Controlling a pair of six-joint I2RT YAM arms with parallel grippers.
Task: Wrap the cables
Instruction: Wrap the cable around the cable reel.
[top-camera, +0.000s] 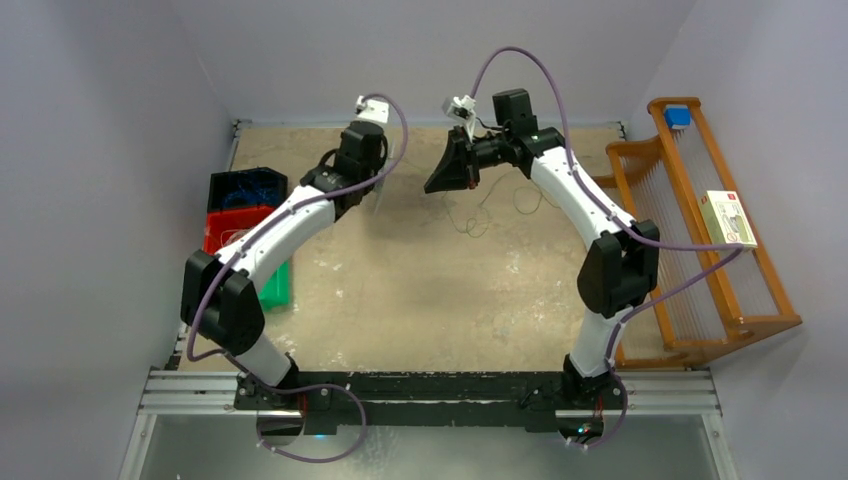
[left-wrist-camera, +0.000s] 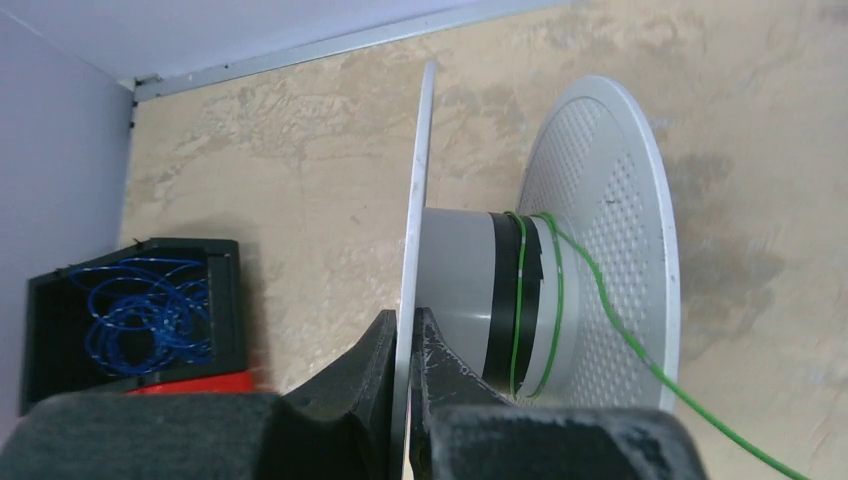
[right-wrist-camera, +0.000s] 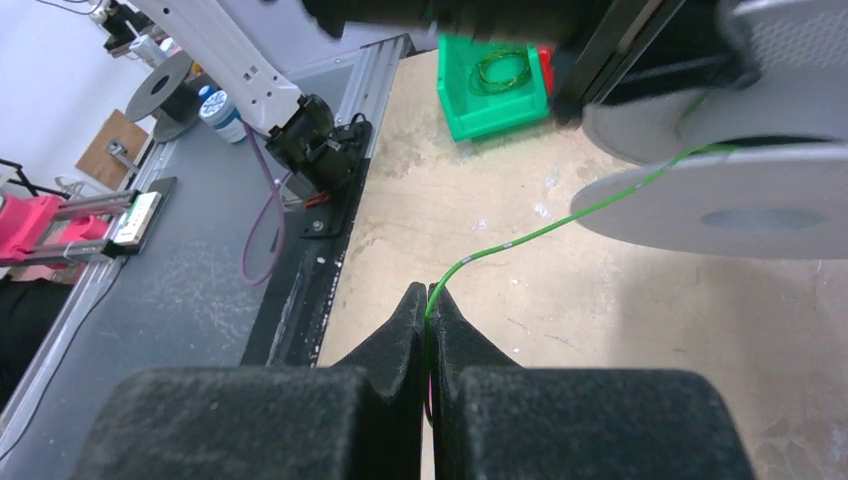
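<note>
Jaws of the left gripper (left-wrist-camera: 404, 332) pinch the grey spool (left-wrist-camera: 602, 260) by one flange; right gripper (right-wrist-camera: 428, 305) is clamped on the green cable (right-wrist-camera: 520, 238)

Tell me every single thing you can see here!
spool: one, pale grey, held by its thin flange
cable: one, thin green, a few turns on the spool's hub, running off to the right gripper
bins: three, at the table's left edge: black bin, red bin, green bin
blue wire: one bundle, in the black bin
rack: one, orange wood, right of table
white box: one, on the rack
table: one, beige
left gripper: black, shut on spool
right gripper: black, shut on cable
</note>
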